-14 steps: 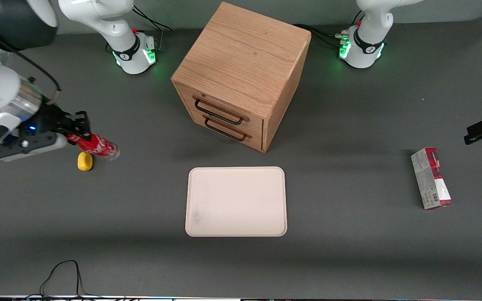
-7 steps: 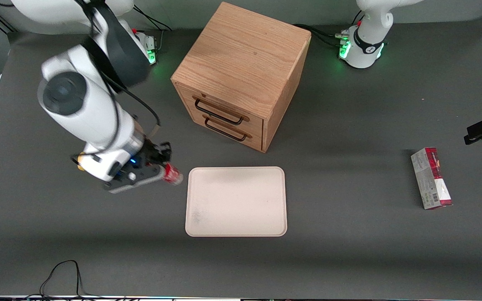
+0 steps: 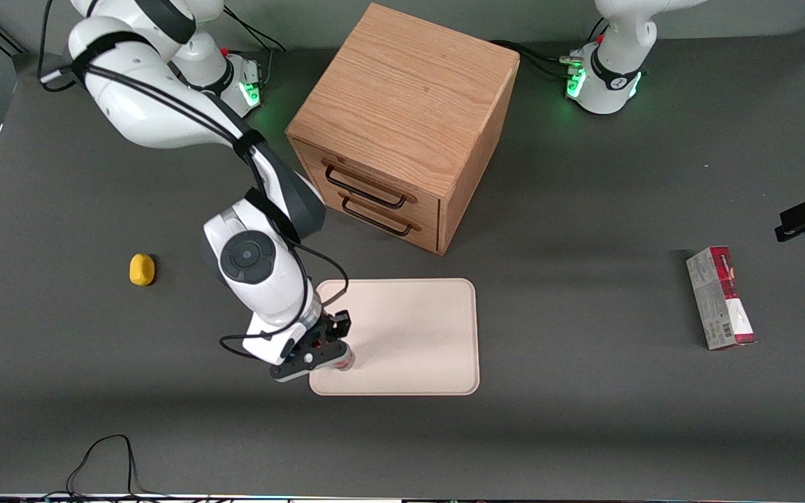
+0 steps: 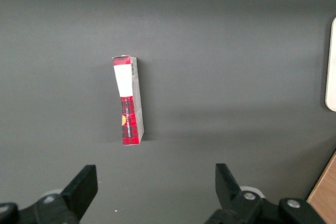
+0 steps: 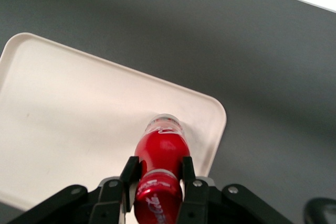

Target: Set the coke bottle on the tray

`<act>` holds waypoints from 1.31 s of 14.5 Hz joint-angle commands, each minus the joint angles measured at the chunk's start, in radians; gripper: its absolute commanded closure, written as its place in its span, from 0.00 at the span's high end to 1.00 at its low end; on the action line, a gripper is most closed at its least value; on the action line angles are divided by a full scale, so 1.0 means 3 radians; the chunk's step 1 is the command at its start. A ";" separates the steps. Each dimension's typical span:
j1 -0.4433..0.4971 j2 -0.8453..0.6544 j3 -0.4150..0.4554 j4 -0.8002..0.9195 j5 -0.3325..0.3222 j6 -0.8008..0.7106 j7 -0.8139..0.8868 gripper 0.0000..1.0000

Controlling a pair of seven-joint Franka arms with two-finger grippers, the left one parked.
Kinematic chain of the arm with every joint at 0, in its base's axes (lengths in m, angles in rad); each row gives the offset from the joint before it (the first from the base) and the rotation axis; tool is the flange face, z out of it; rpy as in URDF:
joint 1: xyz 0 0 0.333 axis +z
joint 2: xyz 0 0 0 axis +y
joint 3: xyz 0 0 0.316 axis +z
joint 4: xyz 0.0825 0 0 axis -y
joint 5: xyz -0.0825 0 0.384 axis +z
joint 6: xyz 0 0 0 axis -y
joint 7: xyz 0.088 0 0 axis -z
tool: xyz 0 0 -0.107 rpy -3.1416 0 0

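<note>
A dark grey counter [image 3: 584, 419] is carrying, from the working arm's end toward the parked arm's, a yellow lump [image 3: 141, 270], a wooden drawer cabinet [image 3: 402, 126] and a red-and-grey carton [image 3: 720, 297]. The right arm is reaching down from its base, elbow bent. Its claw [image 3: 329, 351] is clamping the coke bottle [image 5: 161, 153] near the cap, the clear base hanging over a corner of the cream tray [image 3: 430, 335].

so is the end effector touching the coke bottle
Touching: the right wrist view shows the end effector fingers pressed against both sides of the coke bottle.
</note>
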 commanded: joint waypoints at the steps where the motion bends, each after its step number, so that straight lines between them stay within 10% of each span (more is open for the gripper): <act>1: 0.0004 0.0163 0.0041 0.0186 -0.0178 0.0092 0.0067 0.00; 3: 0.0004 0.0163 0.0041 0.0181 -0.0184 0.0092 0.0072 0.04; 4: 0.0004 0.0163 0.0041 0.0176 -0.0184 0.0092 0.0143 0.97; 12: -0.0093 -0.0408 0.0031 -0.0221 -0.0138 -0.0199 0.0364 1.00; 16: -0.0109 -0.1414 -0.0469 -0.1120 0.0892 -0.0209 0.0323 1.00; 19: -0.0109 -0.2156 -0.0868 -0.1801 0.1273 -0.0423 -0.0003 1.00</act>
